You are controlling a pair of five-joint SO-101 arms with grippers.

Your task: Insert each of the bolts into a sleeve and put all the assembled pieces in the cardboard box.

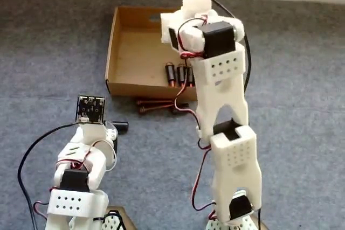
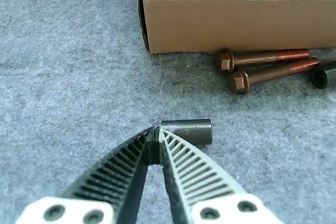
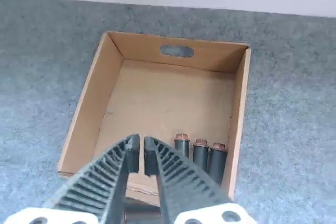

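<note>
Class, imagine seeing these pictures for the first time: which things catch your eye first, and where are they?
Three assembled pieces lie side by side in the cardboard box, at its near right corner. Two copper bolts lie on the carpet just outside its wall, and the left gripper is shut and empty by a dark sleeve nearby.

Your cardboard box [image 1: 135, 52] sits upright and open-topped, with three assembled pieces [image 3: 200, 156] side by side in one corner. Two coppery bolts [image 2: 262, 56] lie parallel just outside its near wall. A dark sleeve [image 2: 186, 132] lies on its side farther out. What looks like another sleeve [image 2: 323, 75] rests by the bolts' threads.
</note>
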